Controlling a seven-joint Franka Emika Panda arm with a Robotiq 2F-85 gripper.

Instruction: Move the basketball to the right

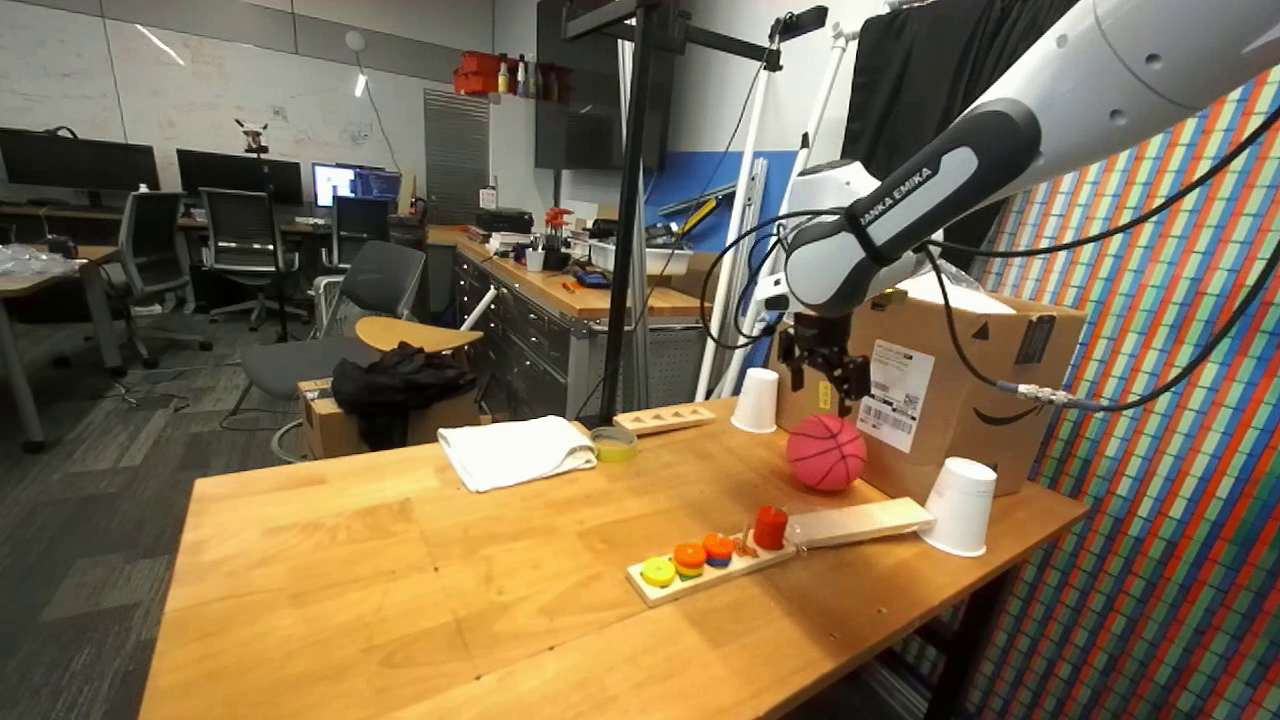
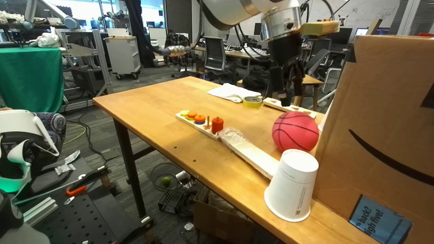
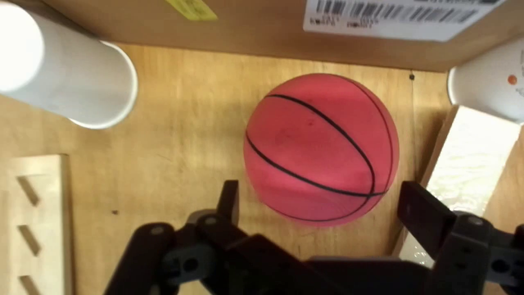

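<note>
Wrist view: the basketball [image 3: 321, 149] lay on the wooden table [image 3: 172, 176], with a strip of tabletop visible between it and the cardboard box [image 3: 245, 32]. The gripper [image 3: 321, 200] was spread wide, its two fingers [image 3: 423, 213] flanking the basketball as pictured. One white cup [image 3: 102, 86] stood near the box at the picture's left; a second white cup [image 3: 487, 86] stood at the right margin, beside the end of a pale block [image 3: 470, 159]. A slotted wooden rack [image 3: 45, 213] occupied the lower left.

In an exterior view, the arm [image 1: 1090, 100] extended from the upper right, and the gripper hung point-down above the basketball, which lay before the labelled face of the box. Both cups were inverted. A peg toy [image 1: 700, 582] lay nearly end to end with the block; a folded white cloth [image 1: 515, 452] and a roll of tape [image 1: 613, 447] lay side by side near the rack.

In an exterior view, the fingertips [image 2: 286, 100] appeared just above the basketball; contact could not be judged. The second cup overlapped the basketball's lower edge.
</note>
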